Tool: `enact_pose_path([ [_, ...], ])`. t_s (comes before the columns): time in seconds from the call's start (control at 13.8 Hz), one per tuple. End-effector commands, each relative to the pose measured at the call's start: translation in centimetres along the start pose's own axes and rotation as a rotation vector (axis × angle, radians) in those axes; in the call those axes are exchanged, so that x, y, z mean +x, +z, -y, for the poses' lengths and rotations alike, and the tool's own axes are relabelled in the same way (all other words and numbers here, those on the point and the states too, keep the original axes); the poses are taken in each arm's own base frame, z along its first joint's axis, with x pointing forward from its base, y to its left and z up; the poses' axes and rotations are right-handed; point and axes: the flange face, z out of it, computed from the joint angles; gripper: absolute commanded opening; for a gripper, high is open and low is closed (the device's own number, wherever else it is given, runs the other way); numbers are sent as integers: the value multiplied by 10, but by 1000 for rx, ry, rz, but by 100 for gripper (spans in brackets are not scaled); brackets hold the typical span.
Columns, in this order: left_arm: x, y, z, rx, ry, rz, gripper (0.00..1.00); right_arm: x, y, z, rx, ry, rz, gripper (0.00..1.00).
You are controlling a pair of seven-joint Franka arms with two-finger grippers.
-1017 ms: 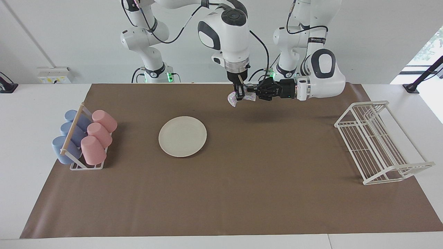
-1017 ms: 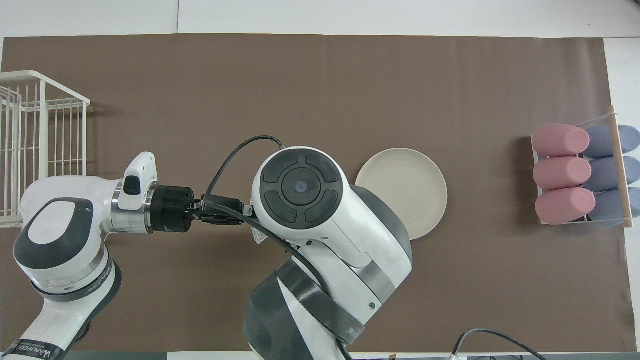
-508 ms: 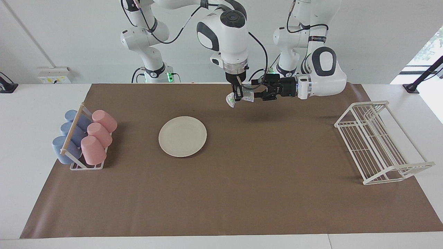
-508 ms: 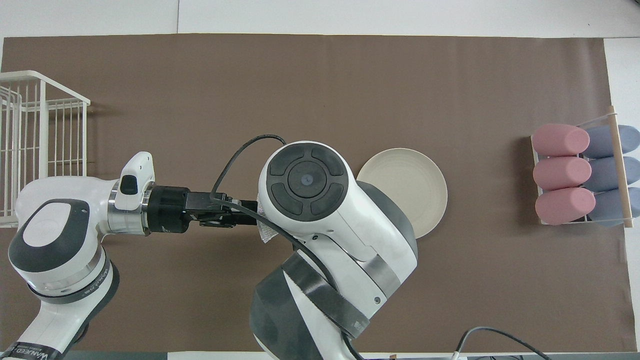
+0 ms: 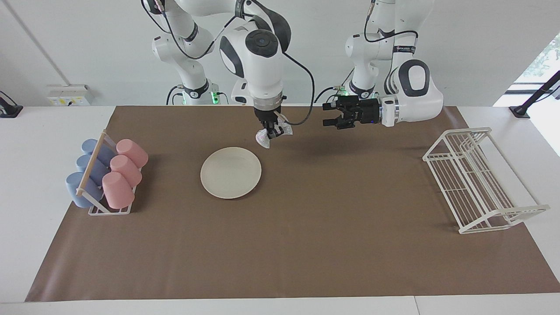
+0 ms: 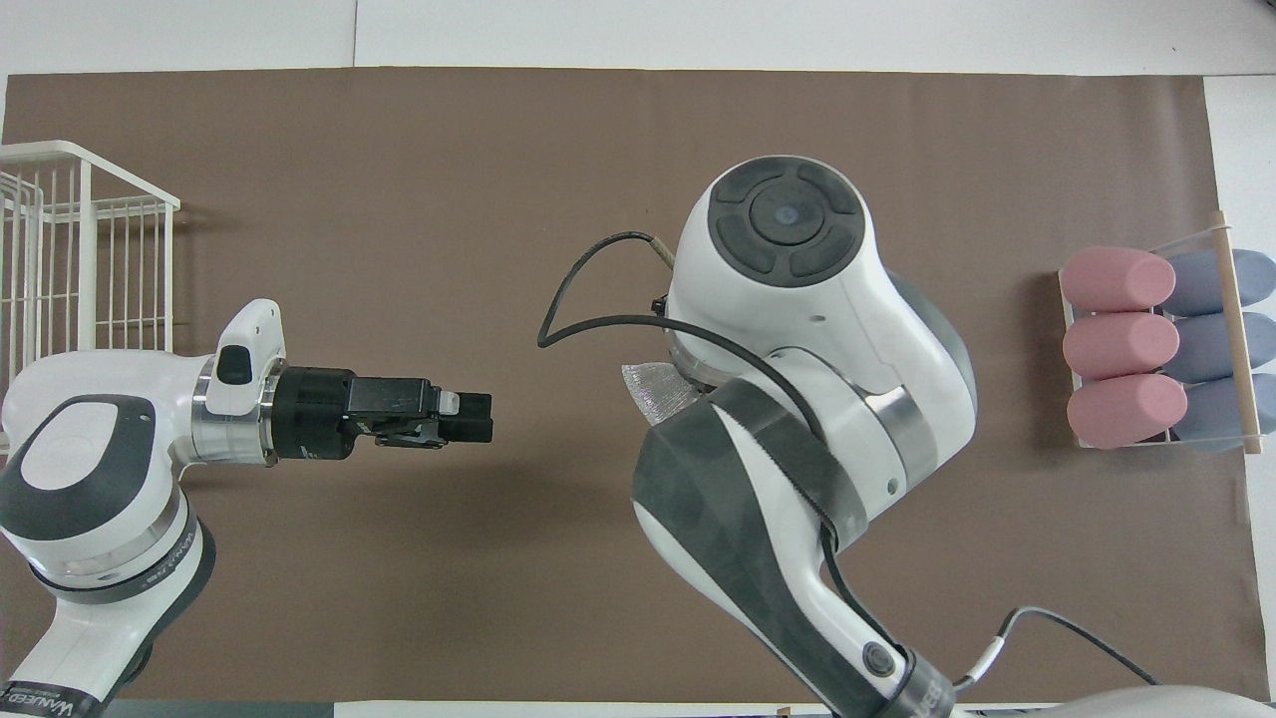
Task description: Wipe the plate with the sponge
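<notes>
Now my right gripper [image 5: 271,133] is pinching the sponge [image 5: 264,138], hanging just to the wire-rack side of the plate [image 5: 231,172] lying below; my left gripper [image 5: 327,117] is spreading empty, well apart.

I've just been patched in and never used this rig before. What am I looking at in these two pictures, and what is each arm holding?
These are two white robot arms, each ending in a two-finger gripper, working at a table covered by a brown mat. One picture faces the robots from across the table; the other looks down from above their own end, so the sides are swapped between them.

On the mat lie a cream plate, a rack of pink and blue cups at the right arm's end, and an empty white wire rack at the left arm's end.

The right gripper is shut on the sponge, a shimmery mesh pad, up in the air just beside the plate. In the overhead picture this arm hides the plate. The left gripper is open, holds nothing, and is raised over the mat.
</notes>
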Motion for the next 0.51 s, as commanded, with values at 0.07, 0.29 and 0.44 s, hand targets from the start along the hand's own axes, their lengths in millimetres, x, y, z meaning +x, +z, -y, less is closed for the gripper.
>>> enact_pose_path([
  [0.07, 4, -56, 8, 173, 2, -41, 100, 76, 20, -29, -25, -266, -37, 14],
  [0.29, 10, -96, 8, 385, 41, -46, 100, 84, 48, -38, 56, -163, -77, 14],
  [0.44, 16, -112, -7, 598, 48, -46, 100, 85, 72, -50, 120, -121, -99, 14],
])
